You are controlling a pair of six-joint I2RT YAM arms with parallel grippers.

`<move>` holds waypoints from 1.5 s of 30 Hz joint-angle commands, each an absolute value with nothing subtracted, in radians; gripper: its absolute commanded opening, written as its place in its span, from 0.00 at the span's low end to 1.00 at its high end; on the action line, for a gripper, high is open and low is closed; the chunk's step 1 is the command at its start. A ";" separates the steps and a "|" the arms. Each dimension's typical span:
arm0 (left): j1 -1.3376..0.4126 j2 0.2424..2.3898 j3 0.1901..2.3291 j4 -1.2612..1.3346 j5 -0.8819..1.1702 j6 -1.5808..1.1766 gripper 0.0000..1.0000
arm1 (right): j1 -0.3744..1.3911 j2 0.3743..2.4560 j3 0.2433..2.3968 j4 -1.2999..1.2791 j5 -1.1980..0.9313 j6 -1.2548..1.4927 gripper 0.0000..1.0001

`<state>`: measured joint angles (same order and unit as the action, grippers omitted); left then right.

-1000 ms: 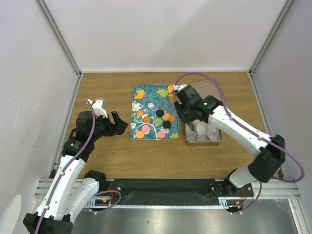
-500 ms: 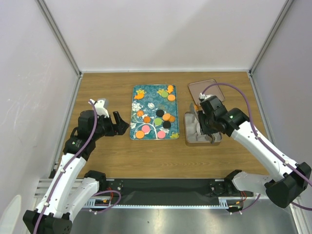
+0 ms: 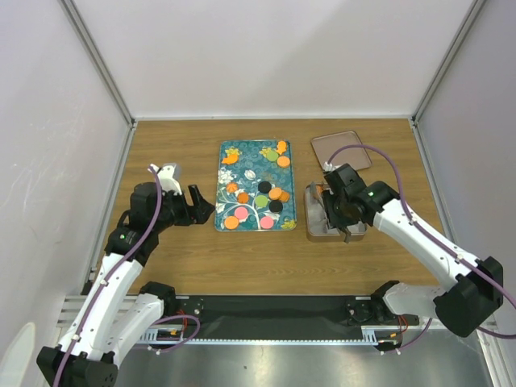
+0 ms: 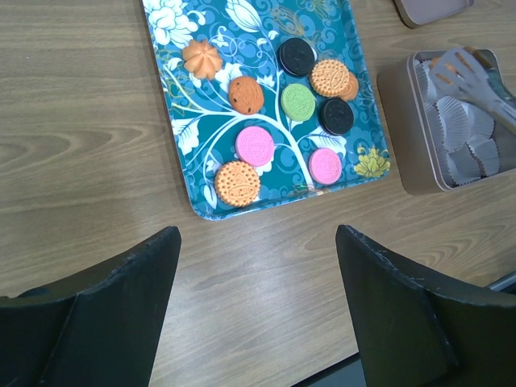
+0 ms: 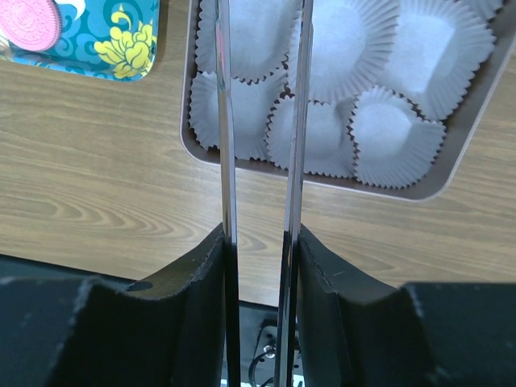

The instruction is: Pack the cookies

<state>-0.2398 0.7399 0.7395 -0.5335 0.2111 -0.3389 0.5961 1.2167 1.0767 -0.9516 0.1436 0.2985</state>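
Several cookies [image 3: 268, 197], orange, pink, black and green, lie on the teal tray [image 3: 228, 157]; they also show in the left wrist view [image 4: 299, 102]. My right gripper [image 3: 339, 211] is shut on metal tongs [image 5: 226, 121] and hangs over the square tin [image 3: 311, 234] of paper cups [image 5: 397, 135]. The tongs' head [image 4: 463, 71] hovers over the tin's far left corner with an orange bit at its tip; in the right wrist view the tips are out of frame. My left gripper [image 3: 197, 205] is open and empty over bare table, left of the tray.
The tin's lid [image 3: 343, 149] lies on the table behind the tin. The tin's near wall [image 4: 403, 121] stands right of the tray [image 4: 181, 137]. White walls enclose the table on three sides.
My right arm has swung the tongs from the tray's far right corner over to the tin and lowered them there. The left arm has not moved.
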 commanded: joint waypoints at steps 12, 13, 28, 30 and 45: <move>-0.261 0.735 0.739 -0.511 0.193 -0.328 0.84 | 0.584 1.275 1.069 -0.867 0.144 0.314 0.35; -0.261 0.735 0.739 -0.511 0.193 -0.328 0.84 | 0.584 1.278 1.068 -0.865 0.141 0.314 0.36; -0.267 0.733 0.741 -0.511 0.192 -0.328 0.84 | 0.583 1.266 1.069 -0.876 0.140 0.318 0.50; -0.267 0.735 0.739 -0.511 0.192 -0.328 0.84 | 0.581 1.262 1.072 -0.882 0.144 0.318 0.50; -0.270 0.730 0.739 -0.514 0.187 -0.330 0.84 | 0.675 1.325 1.318 -0.914 0.147 0.291 0.46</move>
